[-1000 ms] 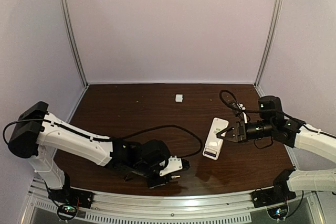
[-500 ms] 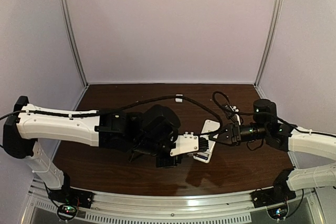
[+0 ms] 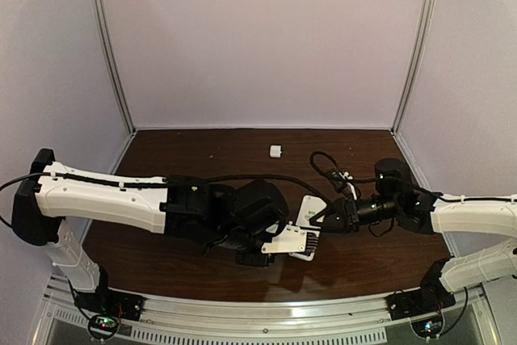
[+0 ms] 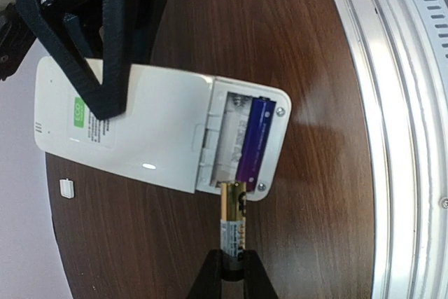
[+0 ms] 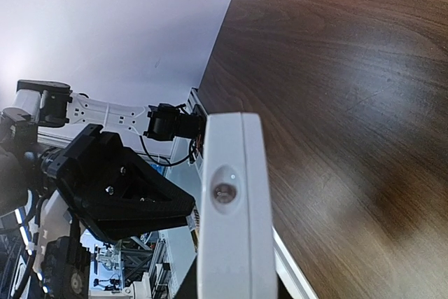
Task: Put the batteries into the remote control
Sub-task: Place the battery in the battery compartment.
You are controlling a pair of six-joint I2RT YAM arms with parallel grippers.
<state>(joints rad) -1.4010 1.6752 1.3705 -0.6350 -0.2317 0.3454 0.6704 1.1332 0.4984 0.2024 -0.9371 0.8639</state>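
Observation:
The white remote control (image 4: 140, 127) is held back-up above the brown table, its battery bay open at the near end. One purple battery (image 4: 255, 138) sits in the bay. My left gripper (image 4: 233, 265) is shut on the dark end of a gold-and-black battery (image 4: 233, 218), whose gold tip is at the bay's edge beside the empty slot. My right gripper (image 5: 234, 286) is shut on the remote's far end (image 5: 231, 201). In the top view both grippers, left (image 3: 309, 241) and right (image 3: 325, 217), meet at the remote (image 3: 309, 206) mid-table.
A small flat white squarish plastic piece (image 3: 275, 150) lies near the back wall, and also shows in the left wrist view (image 4: 66, 188). The metal rail (image 4: 392, 103) runs along the table's front edge. A black cable (image 3: 242, 177) loops over the left arm.
My left arm swung from the front edge to the remote with the battery in its jaws. My right gripper moved the remote leftward toward the middle.

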